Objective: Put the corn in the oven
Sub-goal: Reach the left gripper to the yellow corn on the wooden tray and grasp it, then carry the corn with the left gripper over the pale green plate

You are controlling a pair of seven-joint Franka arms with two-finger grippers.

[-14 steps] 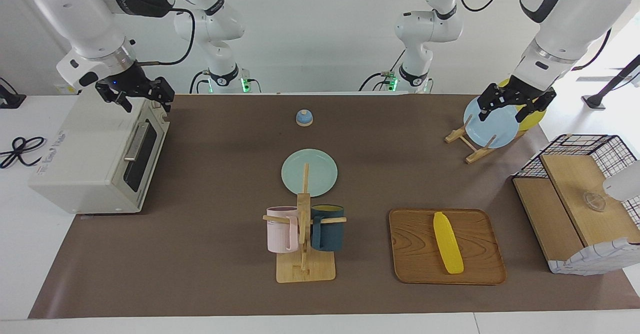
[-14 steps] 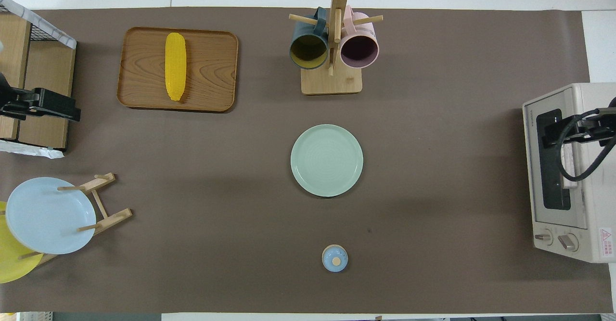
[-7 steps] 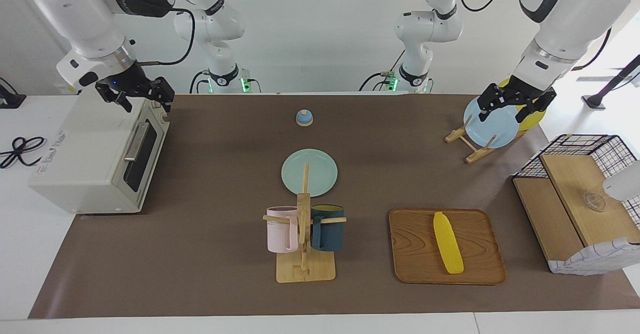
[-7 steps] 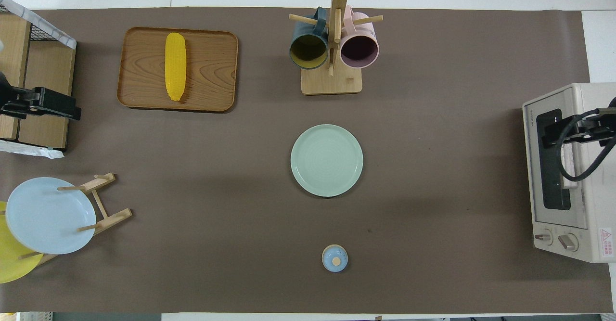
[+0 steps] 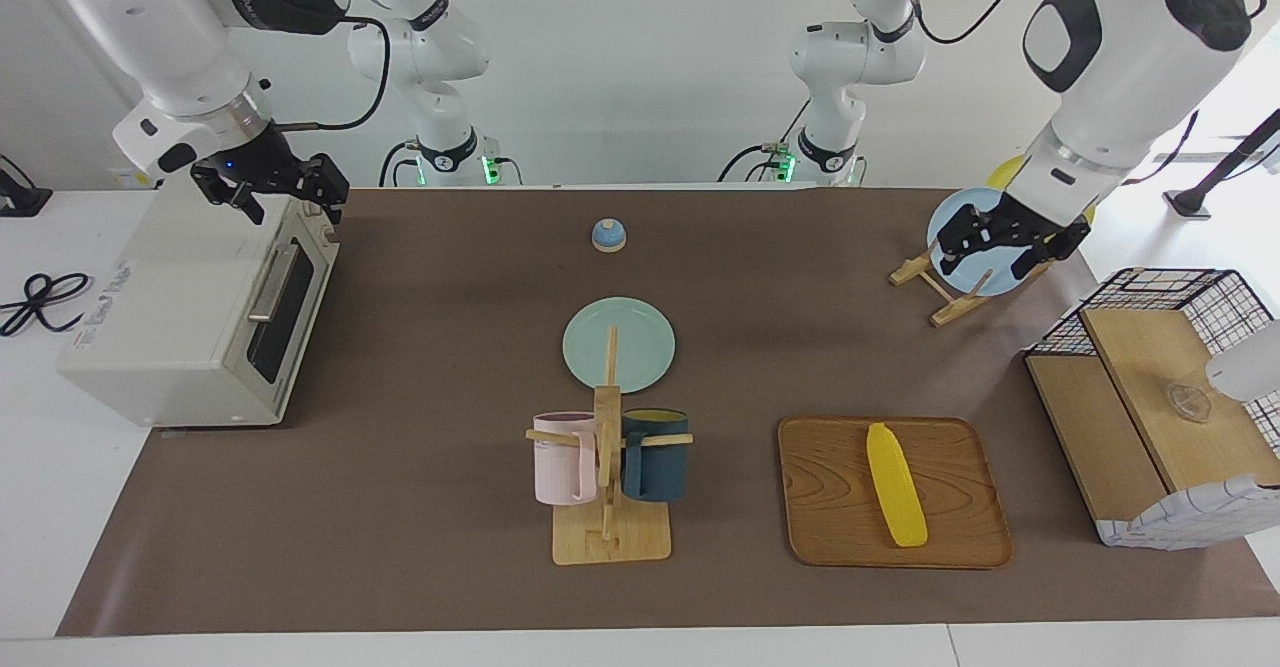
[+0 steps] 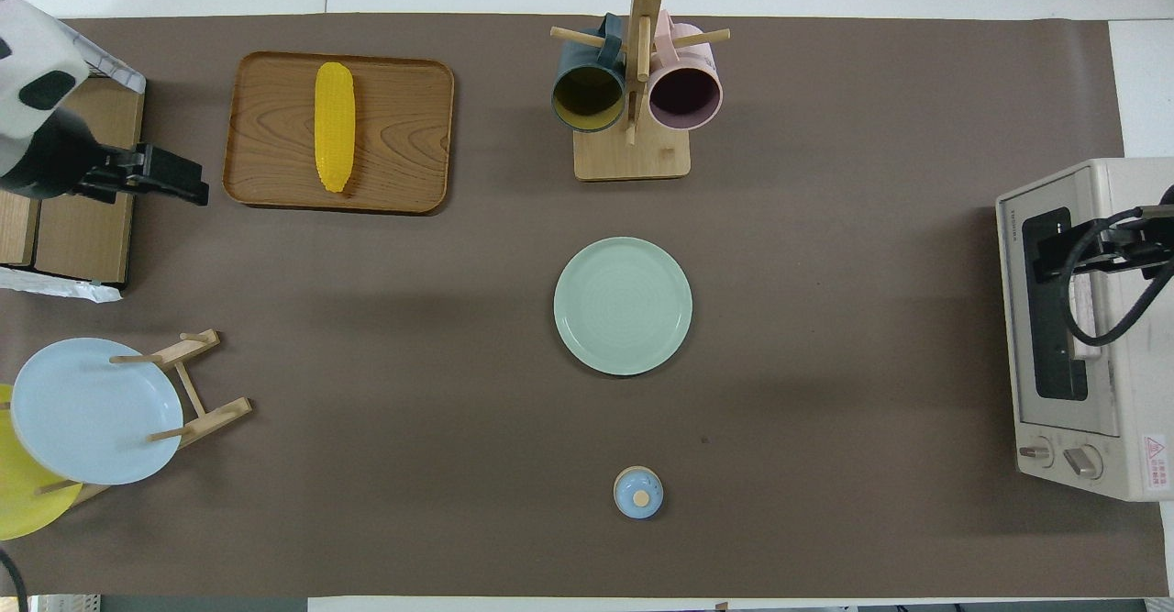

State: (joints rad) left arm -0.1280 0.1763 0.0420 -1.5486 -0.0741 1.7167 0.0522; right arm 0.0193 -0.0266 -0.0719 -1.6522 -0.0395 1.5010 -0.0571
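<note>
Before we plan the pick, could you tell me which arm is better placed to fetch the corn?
The left. Its gripper hangs at the corn's end of the table, near the wooden tray it lies on. The right gripper waits over the oven, whose door is shut.

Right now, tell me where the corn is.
The corn lies on the wooden tray toward the left arm's end of the table, beside the mug rack and farther from the robots than the plate stand.

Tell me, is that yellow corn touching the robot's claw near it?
Apart. The overhead view shows the left gripper over bare table off the tray's edge, while the corn lies alone on the tray.
</note>
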